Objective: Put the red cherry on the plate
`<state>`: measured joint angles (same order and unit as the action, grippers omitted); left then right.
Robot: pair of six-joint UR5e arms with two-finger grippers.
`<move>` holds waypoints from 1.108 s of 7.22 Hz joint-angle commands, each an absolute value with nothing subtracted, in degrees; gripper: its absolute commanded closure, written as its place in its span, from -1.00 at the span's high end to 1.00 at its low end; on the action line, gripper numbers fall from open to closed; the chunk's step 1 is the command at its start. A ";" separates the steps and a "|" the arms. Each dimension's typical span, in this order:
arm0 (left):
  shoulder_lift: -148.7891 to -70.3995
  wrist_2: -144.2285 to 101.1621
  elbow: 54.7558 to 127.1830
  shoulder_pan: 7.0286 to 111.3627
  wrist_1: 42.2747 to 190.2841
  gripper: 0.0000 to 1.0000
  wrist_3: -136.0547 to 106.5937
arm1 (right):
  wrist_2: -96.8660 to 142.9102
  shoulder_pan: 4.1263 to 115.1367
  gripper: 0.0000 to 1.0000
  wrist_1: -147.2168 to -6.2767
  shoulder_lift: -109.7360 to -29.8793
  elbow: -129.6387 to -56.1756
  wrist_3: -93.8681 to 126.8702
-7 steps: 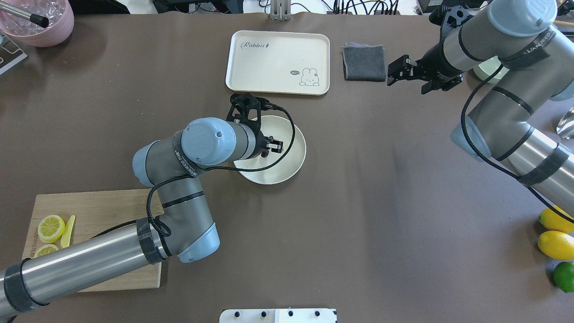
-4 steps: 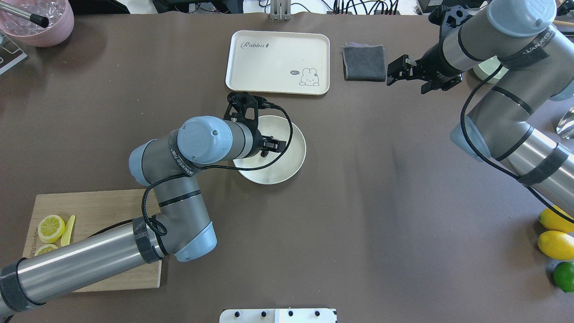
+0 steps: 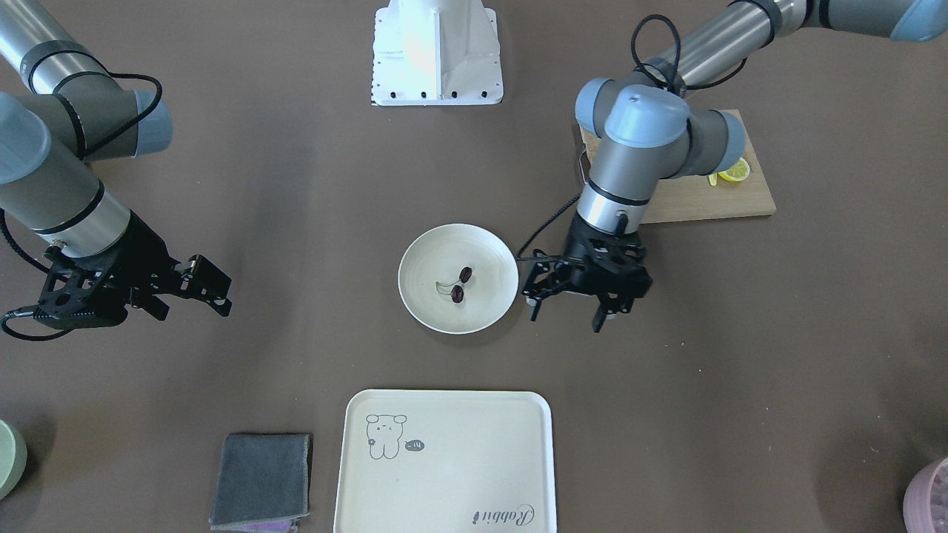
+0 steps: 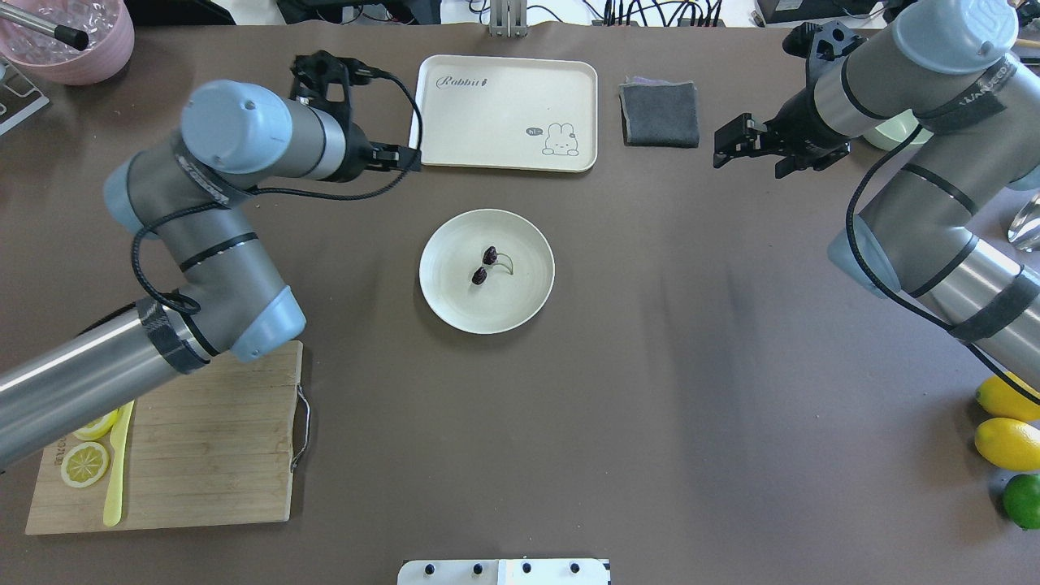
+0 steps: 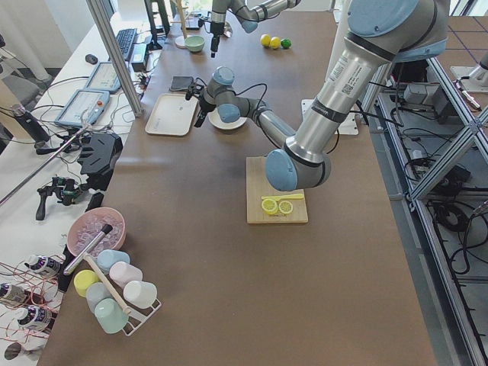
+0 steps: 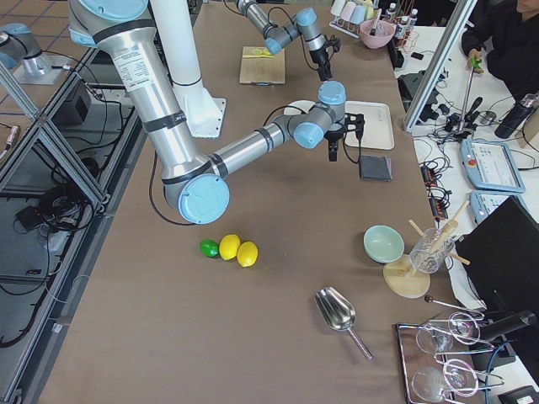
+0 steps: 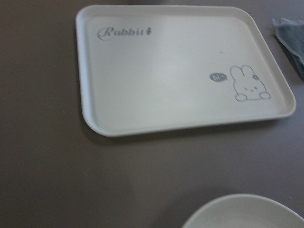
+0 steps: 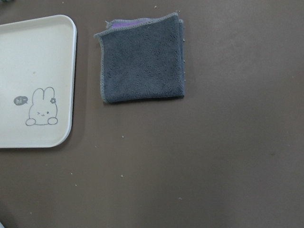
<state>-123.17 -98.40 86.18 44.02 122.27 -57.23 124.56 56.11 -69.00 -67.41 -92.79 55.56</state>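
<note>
Jaws of the left gripper (image 3: 565, 317) stand wide apart with nothing between them, and it hangs above the counter (image 4: 650, 390), off the plate (image 4: 455, 305) on the side toward the rabbit tray (image 4: 504, 106); its wrist camera looks down on that tray, with only a curve of the plate's rim at the bottom edge. The red cherry (image 4: 485, 266) lies free inside the plate, near its middle: two dark fruits joined by a pale green stem, touched by neither arm. The right gripper (image 4: 729, 142) is parted too and carries nothing, held up beside the folded grey cloth (image 4: 660, 114), well apart from the plate. Further out on the left arm's side sits the cutting board (image 4: 203, 455) with lemon slices (image 4: 85, 463). Judging by this, the placing step looks done and the release made, so the task seems all but finished. What remains calls only for taking the left arm away to rest, with its cable kept clear of the plate so that the cherry is not nudged.
</note>
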 commanded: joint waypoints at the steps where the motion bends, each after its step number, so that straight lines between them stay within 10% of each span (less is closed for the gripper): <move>1: -115.96 -98.61 86.39 51.98 127.60 0.96 -48.94 | 128.84 62.45 1.00 -77.03 -69.95 -92.99 40.60; 8: -101.98 -116.76 82.18 78.01 121.03 0.96 -28.59 | 131.65 83.20 1.00 -90.08 -83.92 -91.85 -2.68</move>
